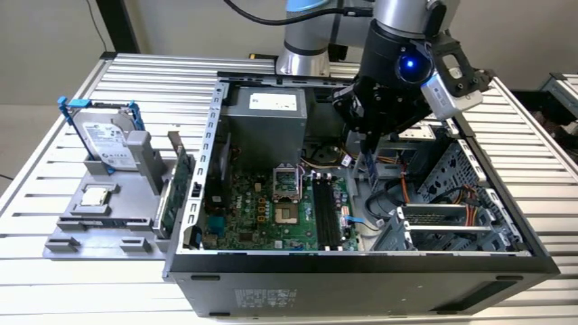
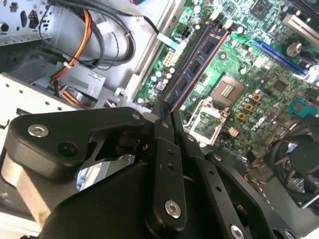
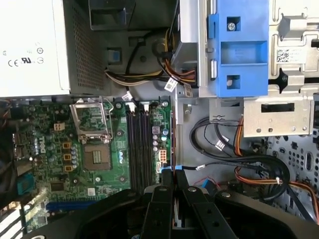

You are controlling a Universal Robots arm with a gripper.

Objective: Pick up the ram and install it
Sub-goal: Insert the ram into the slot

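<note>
My gripper (image 1: 369,143) hangs inside the open computer case, shut on the ram (image 1: 369,164). The ram is a thin blue stick with dark chips and points down from the fingers. In the second wrist view the ram (image 2: 197,67) runs out from the closed gripper (image 2: 167,118) over the motherboard. In the first wrist view I see the ram (image 3: 173,137) edge-on ahead of the gripper (image 3: 173,175). It sits beside the motherboard's edge, a little off to one side of the black memory slots (image 3: 138,149). The slots (image 1: 325,211) lie below and to the exterior view's left of the stick.
The case wall (image 1: 210,156) and the grey power supply (image 1: 262,122) flank the motherboard (image 1: 262,217). A metal drive cage (image 1: 451,196) with cable bundles (image 3: 249,169) stands close by. Outside, a grey holder carries a hard drive in a blue frame (image 1: 104,139) and a green card (image 1: 176,183).
</note>
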